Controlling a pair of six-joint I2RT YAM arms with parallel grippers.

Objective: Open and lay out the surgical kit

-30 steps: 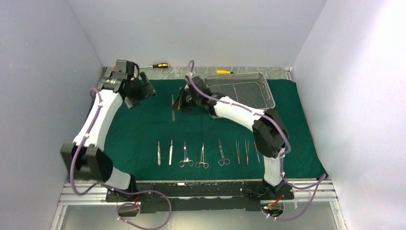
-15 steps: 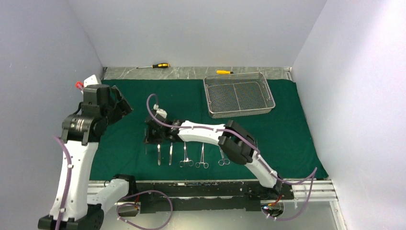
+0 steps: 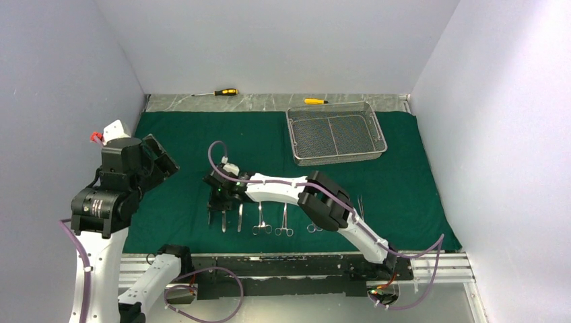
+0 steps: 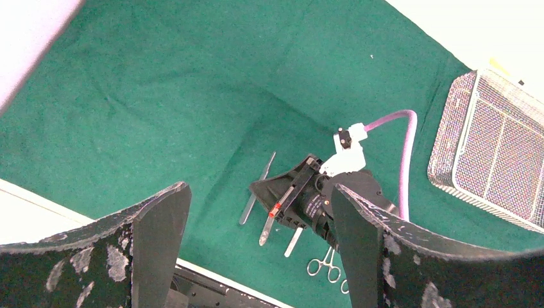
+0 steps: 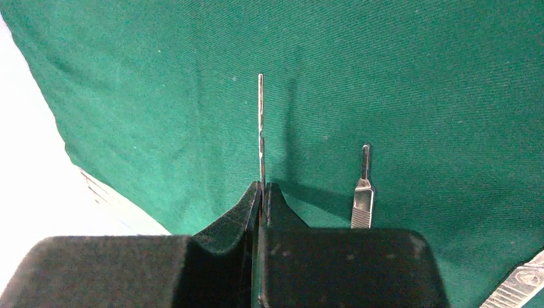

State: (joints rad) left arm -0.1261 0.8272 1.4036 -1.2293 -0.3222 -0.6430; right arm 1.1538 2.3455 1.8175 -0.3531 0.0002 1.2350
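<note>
Over woven drape (image 5: 417, 77), slim steel instrument (image 5: 260, 128) (gripper (image 5: 263, 192) pinching)

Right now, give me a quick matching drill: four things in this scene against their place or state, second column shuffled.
Things:
1. mesh tray
2. right gripper
3. left gripper
4. black-and-yellow screwdriver

Places or states:
A. open, holding nothing
B. on the bare tabletop, beyond the far edge of the green cloth
C. shut on a slim steel instrument
D. on the green cloth, far-right part, empty

Pairs: 1-D; 2-C; 3-A; 4-B
</note>
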